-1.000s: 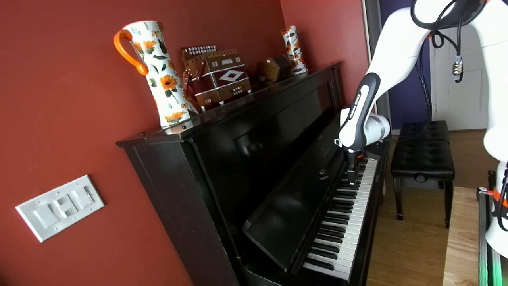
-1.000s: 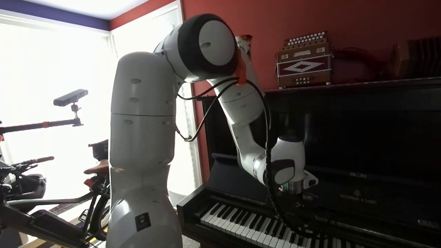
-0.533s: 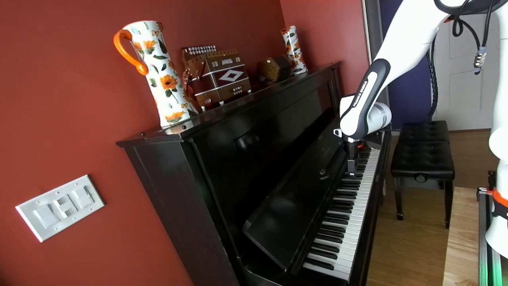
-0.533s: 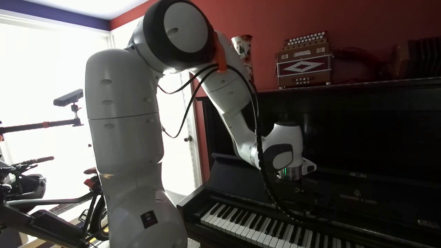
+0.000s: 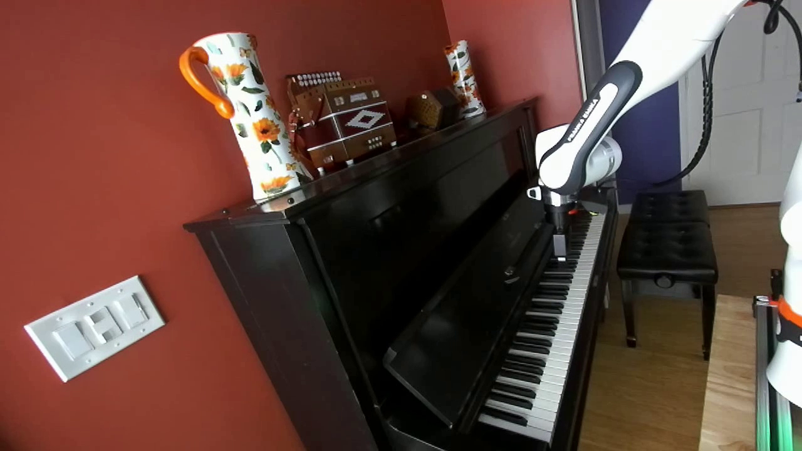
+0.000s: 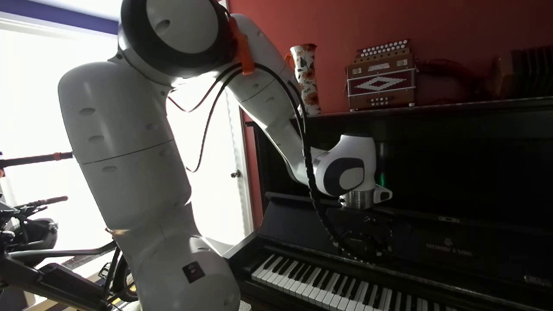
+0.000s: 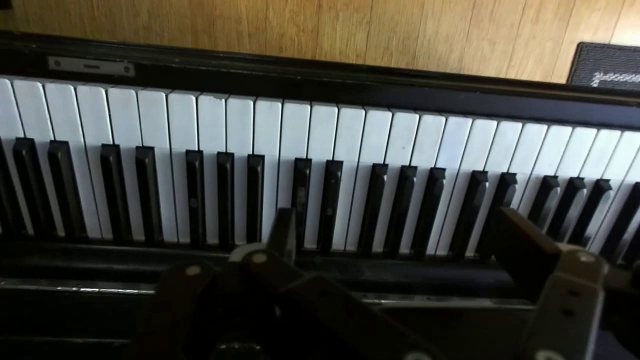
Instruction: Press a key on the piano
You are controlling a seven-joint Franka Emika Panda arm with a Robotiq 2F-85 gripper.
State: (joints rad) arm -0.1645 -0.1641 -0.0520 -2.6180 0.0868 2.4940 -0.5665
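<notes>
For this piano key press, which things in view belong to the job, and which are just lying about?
For the job:
black piano
piano keys
gripper, open

Not part of it:
floral jug, on the piano
accordion, on the piano
padded bench
bicycle

I see a brown plank floor [image 5: 651, 401] stretching beside the black piano [image 5: 407, 275], whose foot I cannot make out. The black padded bench [image 5: 667, 250] stands on it; along a pale wooden counter [image 5: 727, 376] runs a metal rail [image 5: 762, 388].
</notes>
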